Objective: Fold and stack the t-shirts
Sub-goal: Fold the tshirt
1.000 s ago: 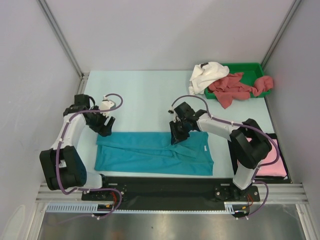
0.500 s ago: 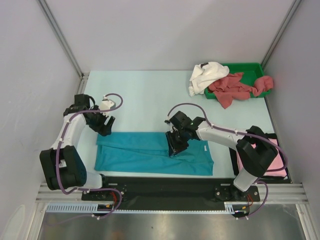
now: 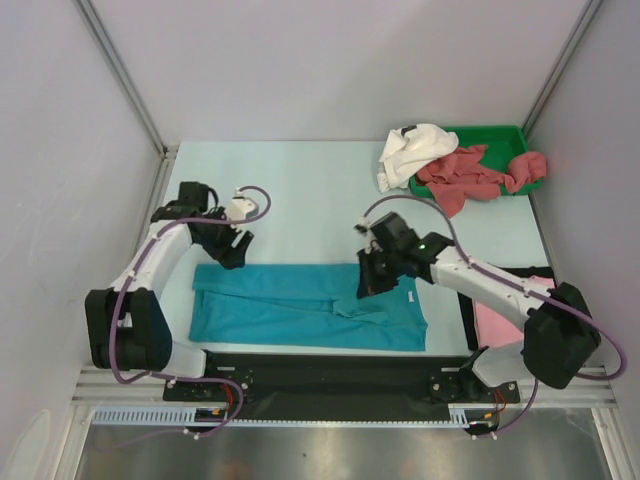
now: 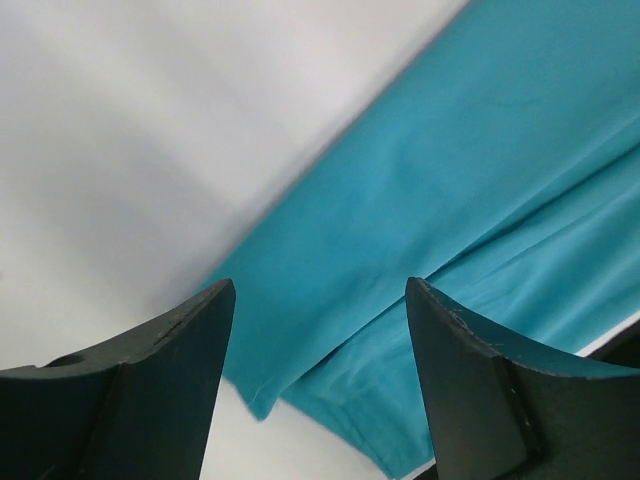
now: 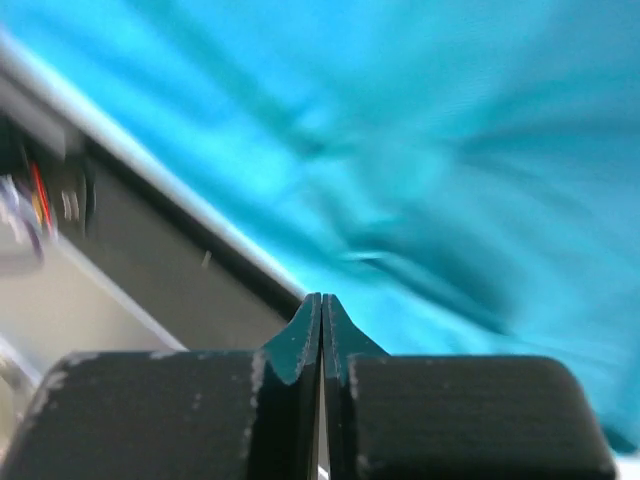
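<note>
A teal-blue t-shirt (image 3: pixel 290 310) (image 4: pixel 450 180) (image 5: pixel 420 120) lies flat, folded lengthwise, along the table's near edge. My left gripper (image 3: pixel 232 255) (image 4: pixel 320 285) hovers open just above its far left corner, with nothing between the fingers. My right gripper (image 3: pixel 368 287) (image 5: pixel 322 297) is raised above the shirt, right of the middle, shut with no cloth in it. A white t-shirt (image 3: pixel 415 150) and a dusty-red t-shirt (image 3: pixel 465 178) spill over the tray at the back right. A light pink t-shirt (image 3: pixel 500 320) lies at the right, partly behind my right arm.
The green plastic tray (image 3: pixel 505 135) stands in the back right corner. A black strip (image 3: pixel 320 365) with the arm bases runs along the near edge. Grey walls with metal posts close in both sides and the back.
My right gripper has shut and moved up and right above the shirt. The left gripper has moved right and slightly away from the bases, staying open.
</note>
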### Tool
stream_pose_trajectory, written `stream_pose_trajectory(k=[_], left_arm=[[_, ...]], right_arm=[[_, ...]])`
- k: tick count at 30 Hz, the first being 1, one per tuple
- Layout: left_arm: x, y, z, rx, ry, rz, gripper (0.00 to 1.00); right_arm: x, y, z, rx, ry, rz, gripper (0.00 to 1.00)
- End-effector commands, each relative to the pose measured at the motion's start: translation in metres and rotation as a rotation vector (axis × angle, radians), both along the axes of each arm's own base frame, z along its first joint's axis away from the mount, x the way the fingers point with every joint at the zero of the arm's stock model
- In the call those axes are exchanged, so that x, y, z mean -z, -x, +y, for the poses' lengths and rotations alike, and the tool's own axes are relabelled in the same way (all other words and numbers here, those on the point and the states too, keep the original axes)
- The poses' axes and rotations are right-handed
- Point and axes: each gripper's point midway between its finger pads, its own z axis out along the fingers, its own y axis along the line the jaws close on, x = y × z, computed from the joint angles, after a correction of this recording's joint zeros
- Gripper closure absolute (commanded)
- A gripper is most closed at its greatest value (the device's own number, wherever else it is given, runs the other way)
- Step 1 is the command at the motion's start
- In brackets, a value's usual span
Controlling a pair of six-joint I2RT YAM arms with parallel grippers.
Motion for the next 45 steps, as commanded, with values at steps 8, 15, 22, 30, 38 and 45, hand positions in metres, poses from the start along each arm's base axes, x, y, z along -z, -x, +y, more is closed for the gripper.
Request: stream_pose_trajectory(k=[8,15,22,30,38,45], left_arm=[[-0.011,-0.016,-0.037,0.034,0.048,-0.029,0.25],[-0.001,-0.006,-0.031,0.031,0.019,-0.035,0.24],[-0.002,-0.01,-0.029,0.017,0.008,-0.032,0.24],[-0.054,0.001,-0.109,0.218,0.15,-0.107,0.3],[-0.02,0.09,-0.237,0.757,0.078,-0.136,0.29],[-0.03,0.048,-0.271,0.679,0.072,-0.289,0.3]], right_arm=[[0.076,-0.013,-0.05,0.156,0.203,0.109,1.0],[0.064,0.022,-0.043,0.144,0.16,0.128,1.0],[0.084,0.041,-0.057,0.171,0.232,0.175,1.0],[0.026,-0.004,-0.081,0.301,0.169,0.03,0.97],[0.026,-0.092,-0.129,0.623,0.048,-0.044,0.64],[0.029,-0.144,-0.141,0.765,-0.066,-0.108,0.56]])
